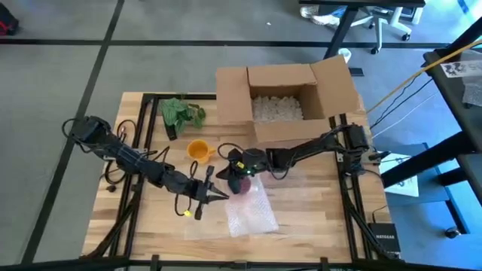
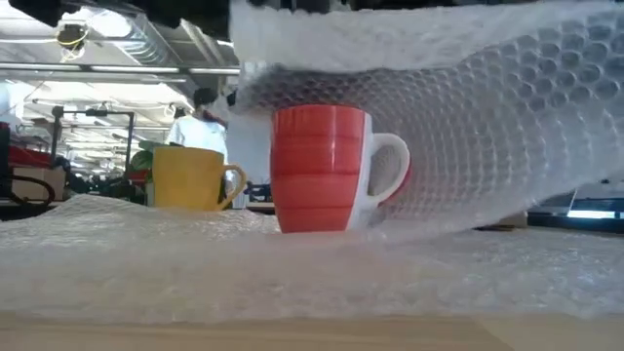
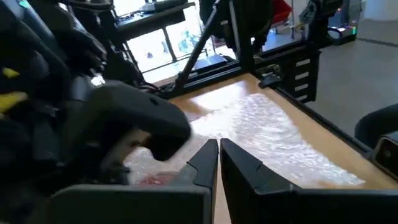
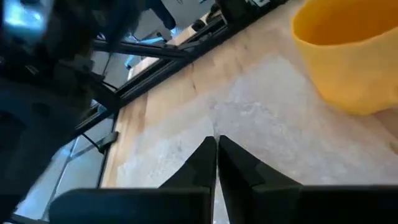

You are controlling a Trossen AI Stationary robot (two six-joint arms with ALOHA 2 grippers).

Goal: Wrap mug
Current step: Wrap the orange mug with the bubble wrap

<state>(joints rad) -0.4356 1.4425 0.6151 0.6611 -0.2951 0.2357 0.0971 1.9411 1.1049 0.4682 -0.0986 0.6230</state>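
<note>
The red mug (image 2: 320,168) stood upright on the bubble wrap (image 1: 252,214) near the table's middle, red outside, white within, its white handle turned toward the right of the low view, a fold of the sheet already arching over it. The right gripper (image 1: 235,167), fingers pressed together, apparently pinching that lifted sheet, sat directly above the mug and nearer than the left gripper (image 1: 222,196). That one lay just beside the sheet's edge, fingers closed on nothing visible, with a yellow mug (image 1: 198,150) close by.
</note>
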